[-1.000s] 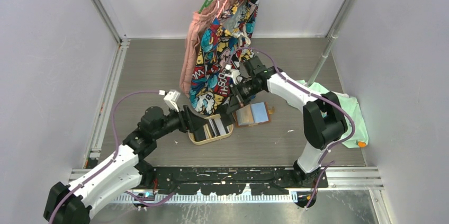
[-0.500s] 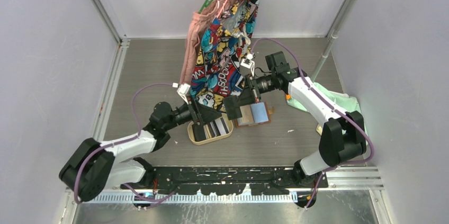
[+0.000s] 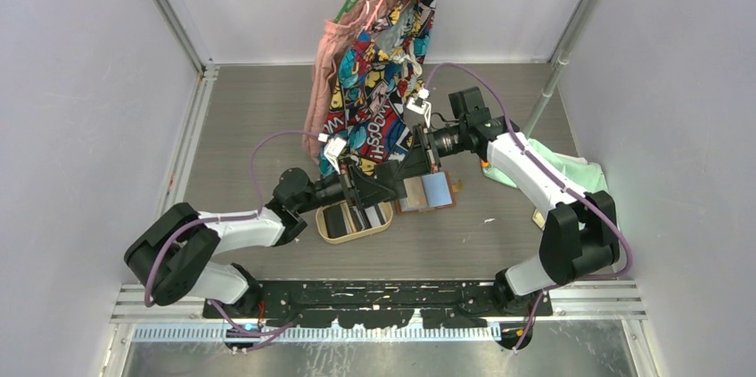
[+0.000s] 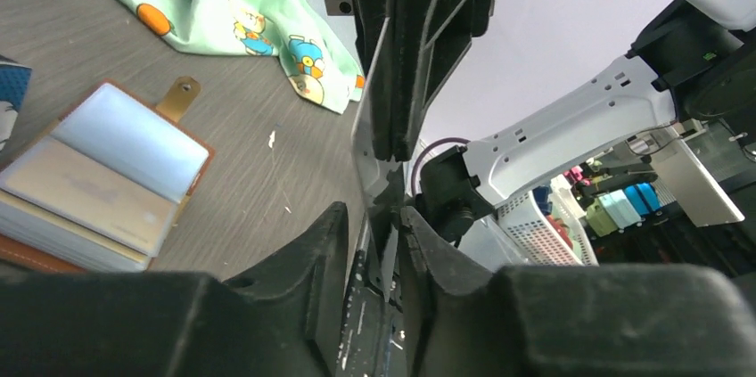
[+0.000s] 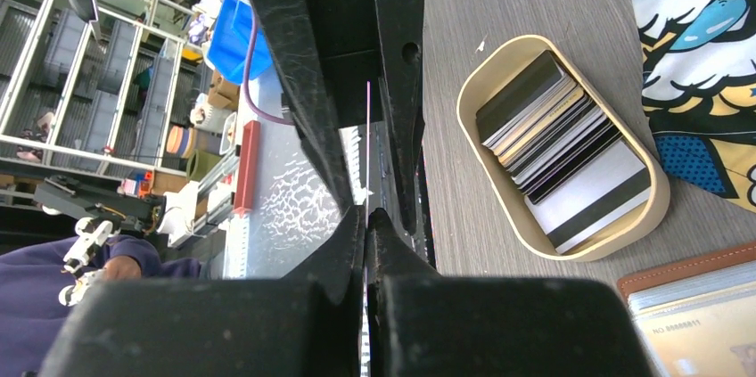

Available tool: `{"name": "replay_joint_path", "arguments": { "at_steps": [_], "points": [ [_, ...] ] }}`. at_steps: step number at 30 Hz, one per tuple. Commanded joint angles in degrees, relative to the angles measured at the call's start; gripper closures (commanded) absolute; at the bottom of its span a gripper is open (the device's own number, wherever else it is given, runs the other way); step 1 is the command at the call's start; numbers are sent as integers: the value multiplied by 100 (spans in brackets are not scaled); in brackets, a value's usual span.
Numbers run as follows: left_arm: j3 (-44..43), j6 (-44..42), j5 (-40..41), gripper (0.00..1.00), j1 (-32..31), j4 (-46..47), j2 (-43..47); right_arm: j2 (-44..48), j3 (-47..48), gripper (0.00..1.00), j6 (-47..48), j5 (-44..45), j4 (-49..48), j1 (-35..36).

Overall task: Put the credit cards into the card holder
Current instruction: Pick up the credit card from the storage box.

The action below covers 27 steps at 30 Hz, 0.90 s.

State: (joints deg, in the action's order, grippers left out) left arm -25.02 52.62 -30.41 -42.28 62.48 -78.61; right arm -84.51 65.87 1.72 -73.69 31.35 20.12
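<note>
My right gripper is shut on a thin card, seen edge-on, and holds it above the table between the tray and the holder. My left gripper faces it, open, with its fingers on either side of that card and a gap still showing. More credit cards, black and grey-striped, are stacked in the oval wooden tray. The tan card holder lies open on the table just right of the tray.
Colourful clothes on hangers hang just behind both grippers. A pale green cloth lies at the right by the right arm. A metal rack pole stands at the back right.
My left gripper has left the tray and moved right and up to meet my right gripper. The right gripper has moved up with the card.
</note>
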Motion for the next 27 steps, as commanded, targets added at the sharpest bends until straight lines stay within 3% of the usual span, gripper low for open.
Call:
{"name": "replay_joint_path", "arguments": {
  "at_steps": [1,3,4,6,8,10,14,19,27],
  "points": [
    [-283,30,-124,79,-34,559,-113,297,23,99,-27,-236,-201,-22],
    [-310,55,-173,96,-34,592,-153,310,14,99,-16,-237,-208,-29],
    [-317,63,-199,100,-40,600,-174,320,7,99,-3,-228,-201,-30],
    [-304,20,-267,100,-37,595,-169,337,5,98,71,-165,-167,-32],
    [-302,-111,-400,100,-36,434,-89,358,44,88,349,13,73,-66],
    [-355,-357,-542,100,-34,-108,52,397,183,75,952,352,621,-104],
    [-563,-937,-869,100,-34,-1363,366,512,184,65,1335,550,903,-164],
    [-885,-1414,-1225,100,-34,-2316,490,557,190,63,1521,465,1012,-173],
    [-1179,-1479,-1551,100,-63,-2522,282,632,123,66,1579,104,1026,-160]
  ]
}}
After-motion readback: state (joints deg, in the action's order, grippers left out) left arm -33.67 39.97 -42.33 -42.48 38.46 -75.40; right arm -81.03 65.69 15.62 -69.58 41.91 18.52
